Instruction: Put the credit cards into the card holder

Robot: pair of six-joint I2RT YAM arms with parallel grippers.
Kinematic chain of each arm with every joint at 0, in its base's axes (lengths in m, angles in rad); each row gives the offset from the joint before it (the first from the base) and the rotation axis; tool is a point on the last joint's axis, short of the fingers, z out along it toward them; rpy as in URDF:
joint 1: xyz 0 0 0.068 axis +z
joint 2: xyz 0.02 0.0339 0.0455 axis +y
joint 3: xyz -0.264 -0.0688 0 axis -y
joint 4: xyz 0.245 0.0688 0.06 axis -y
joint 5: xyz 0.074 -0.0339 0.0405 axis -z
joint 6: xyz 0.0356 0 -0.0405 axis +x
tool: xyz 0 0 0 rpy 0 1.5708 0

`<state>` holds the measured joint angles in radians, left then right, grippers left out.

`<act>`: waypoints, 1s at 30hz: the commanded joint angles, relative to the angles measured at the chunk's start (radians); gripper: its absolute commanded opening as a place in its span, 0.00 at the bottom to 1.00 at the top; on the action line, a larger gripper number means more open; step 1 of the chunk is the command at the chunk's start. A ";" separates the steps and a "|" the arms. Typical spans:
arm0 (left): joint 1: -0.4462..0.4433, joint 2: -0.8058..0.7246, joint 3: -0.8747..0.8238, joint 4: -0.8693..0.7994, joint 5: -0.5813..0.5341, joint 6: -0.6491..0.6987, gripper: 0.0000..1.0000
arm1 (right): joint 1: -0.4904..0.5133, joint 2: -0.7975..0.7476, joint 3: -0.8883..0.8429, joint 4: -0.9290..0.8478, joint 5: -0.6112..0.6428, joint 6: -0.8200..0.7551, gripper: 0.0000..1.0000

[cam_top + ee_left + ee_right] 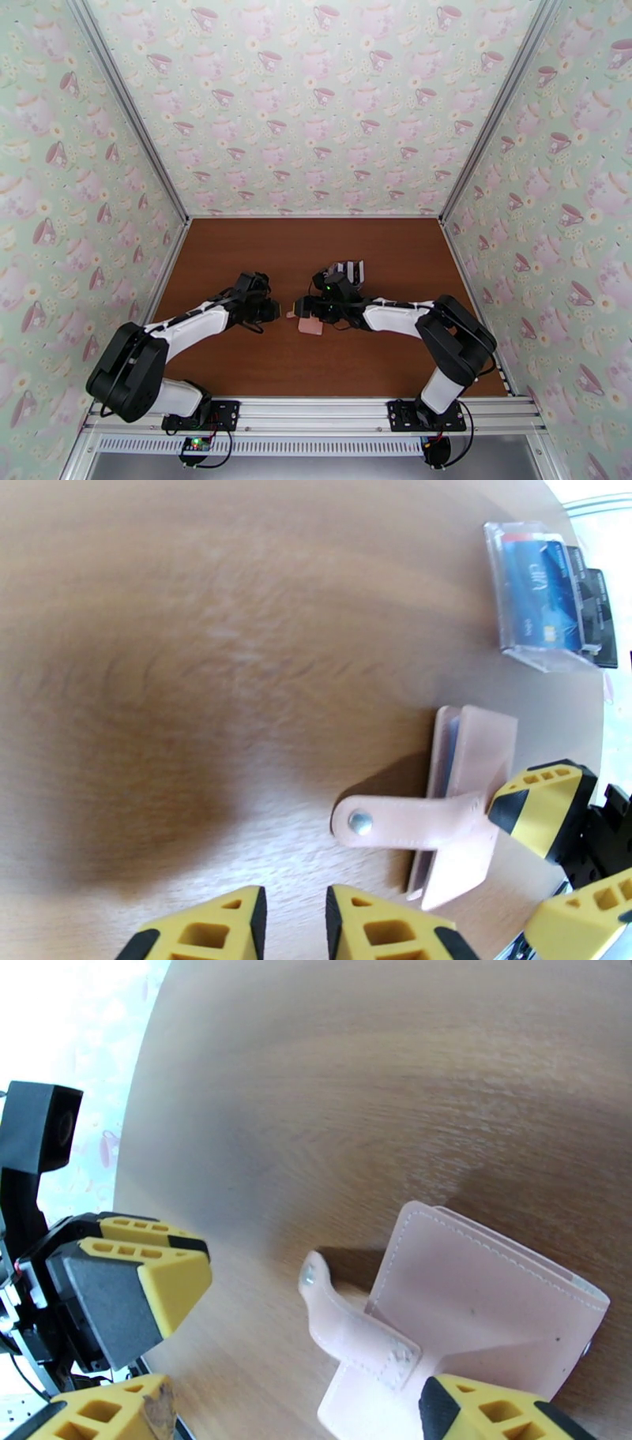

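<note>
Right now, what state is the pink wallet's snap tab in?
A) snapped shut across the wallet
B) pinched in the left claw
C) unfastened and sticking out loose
C: the snap tab sticks out loose from the card holder, its metal stud bare and fastened to nothing.

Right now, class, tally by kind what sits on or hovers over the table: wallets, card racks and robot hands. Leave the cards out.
Pink wallet: 1
Clear card rack: 1
Robot hands: 2 (left hand, right hand)
Total: 4
</note>
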<state>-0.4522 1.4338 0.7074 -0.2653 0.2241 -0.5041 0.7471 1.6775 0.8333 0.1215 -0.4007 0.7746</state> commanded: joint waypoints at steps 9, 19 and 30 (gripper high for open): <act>-0.088 0.038 0.104 0.029 0.026 0.000 0.28 | -0.008 -0.123 -0.045 -0.066 0.042 -0.023 0.83; -0.179 0.127 0.178 0.063 0.058 -0.017 0.28 | -0.071 -0.197 -0.158 -0.052 0.049 -0.012 0.68; -0.206 0.177 0.184 0.080 0.061 -0.020 0.28 | -0.106 -0.220 -0.241 -0.008 0.032 0.007 0.54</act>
<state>-0.6544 1.5921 0.8680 -0.2119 0.2657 -0.5163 0.6476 1.4693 0.6170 0.0792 -0.3706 0.7750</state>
